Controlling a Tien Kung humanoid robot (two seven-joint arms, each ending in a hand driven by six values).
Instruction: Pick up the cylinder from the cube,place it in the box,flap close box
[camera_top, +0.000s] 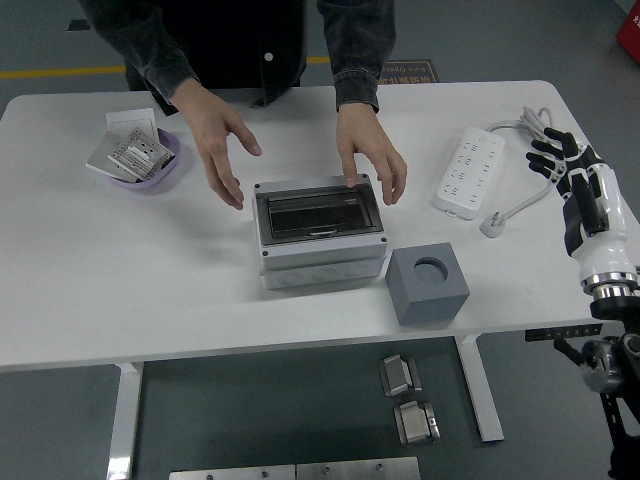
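Note:
A grey box (320, 232) with a dark see-through flap lying shut on top sits mid-table. To its right stands a grey cube (428, 285) with an empty round hole in its top. No cylinder shows anywhere. A person at the far side reaches both hands over the box: one hand (222, 142) hovers at its back left, the other hand (368, 150) touches its back right edge. My right hand (556, 152) hangs over the table's right edge, fingers spread, holding nothing. The left arm is out of sight.
A white power strip (469, 171) with its cable (540, 130) lies at the right, close to my right hand. A purple dish (152, 168) holding white printed packets sits at the far left. Metal parts (408, 398) lie on the floor below the table's front edge.

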